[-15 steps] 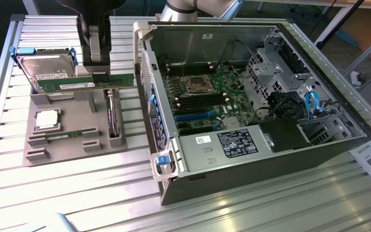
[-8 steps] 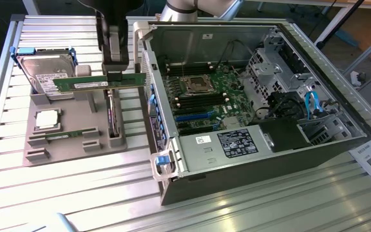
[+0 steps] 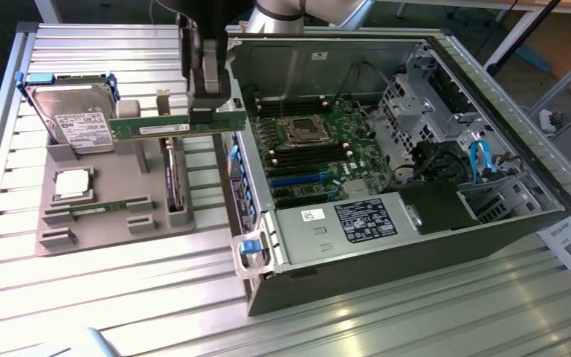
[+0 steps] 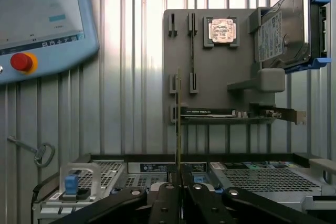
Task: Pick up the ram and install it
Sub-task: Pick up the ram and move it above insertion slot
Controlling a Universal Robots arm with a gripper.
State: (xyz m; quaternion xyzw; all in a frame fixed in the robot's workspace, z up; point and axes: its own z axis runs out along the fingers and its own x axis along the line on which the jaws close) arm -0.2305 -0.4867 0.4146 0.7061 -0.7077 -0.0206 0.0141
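My gripper (image 3: 209, 115) is shut on the ram (image 3: 157, 128), a slim green stick with dark chips. It holds the stick level in the air above the grey holder plate (image 3: 117, 223), just outside the open computer case (image 3: 523, 201). In the wrist view the ram (image 4: 178, 119) shows edge-on as a thin line rising from between the black fingers (image 4: 165, 203). The motherboard's memory slots (image 3: 311, 152) lie inside the case, beside the processor socket (image 3: 303, 130). A second green stick (image 3: 97, 207) lies in the holder plate's slots.
The holder plate also carries a hard drive (image 3: 72, 111), a square silver processor chip (image 3: 72, 184) and an expansion card (image 3: 172, 186) with a metal bracket. A teach pendant (image 4: 42, 19) with a red button and a key (image 4: 37, 150) lie on the slatted table (image 3: 117, 297).
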